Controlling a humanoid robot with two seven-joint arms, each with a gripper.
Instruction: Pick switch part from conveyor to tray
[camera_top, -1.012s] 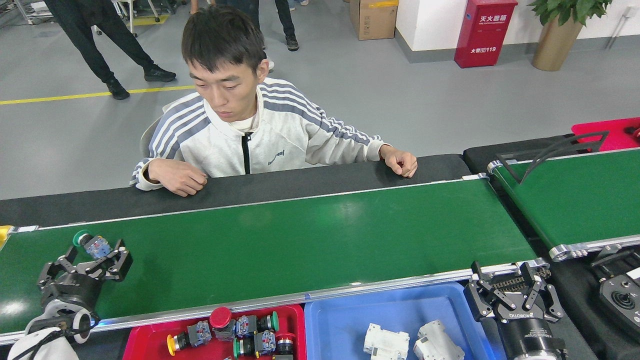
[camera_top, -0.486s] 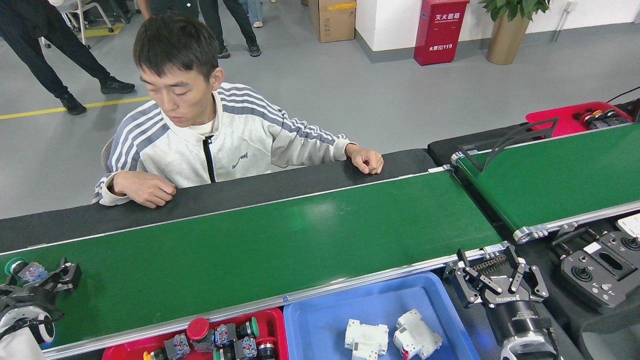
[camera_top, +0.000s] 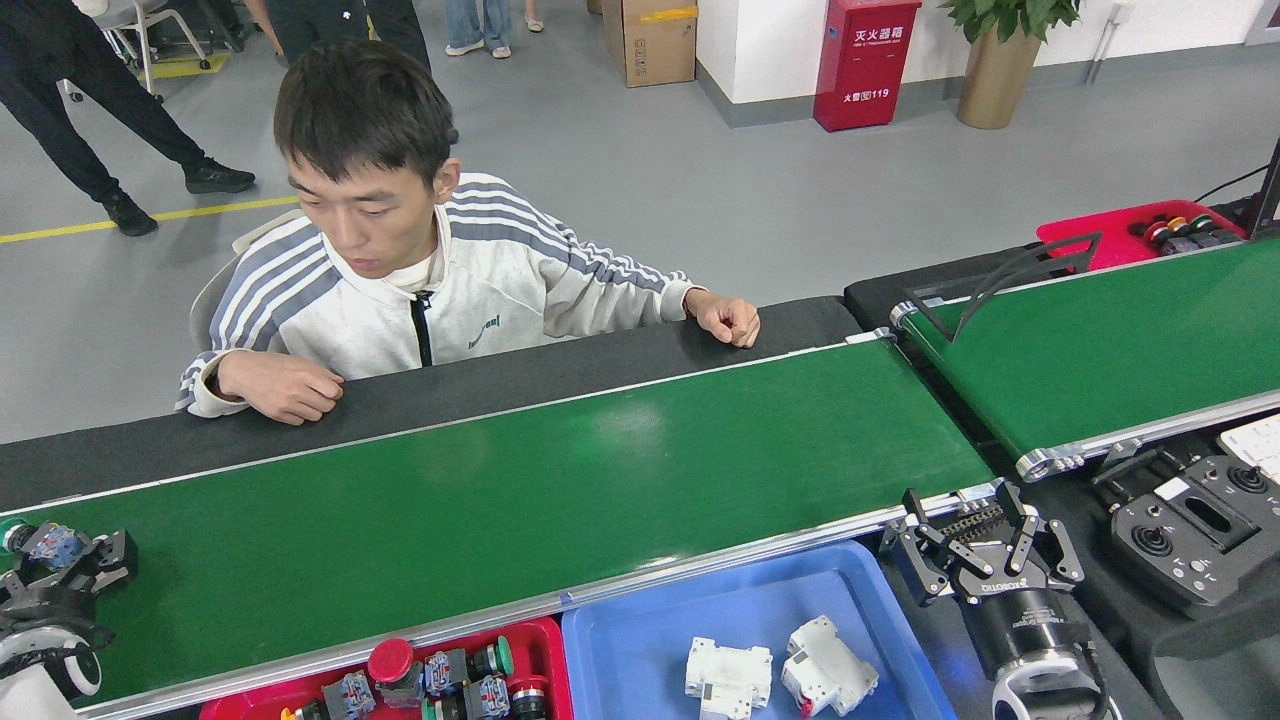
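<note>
The conveyor (camera_top: 520, 500), a long glossy dark-green belt with silver edge rails, runs across most of our view. Across it, a person (camera_top: 400, 270) in a white striped jacket rests both forearms on the black ledge. Near our side sit a blue tray (camera_top: 640, 650) holding 2 white parts and, left of it, a red tray (camera_top: 545, 645) holding several push-button switches.

Our right gripper (camera_top: 985, 550) hovers past the conveyor's right end beside the blue tray, its black fingers spread and holding nothing.

The switch part (camera_top: 45, 543) is small, with a green round cap at one end and a pale blue-and-grey block body. It lies at the far left of the belt, right between the fingers of our left gripper (camera_top: 65, 560). The fingers bracket the part closely, but we cannot tell whether they press on it.
</note>
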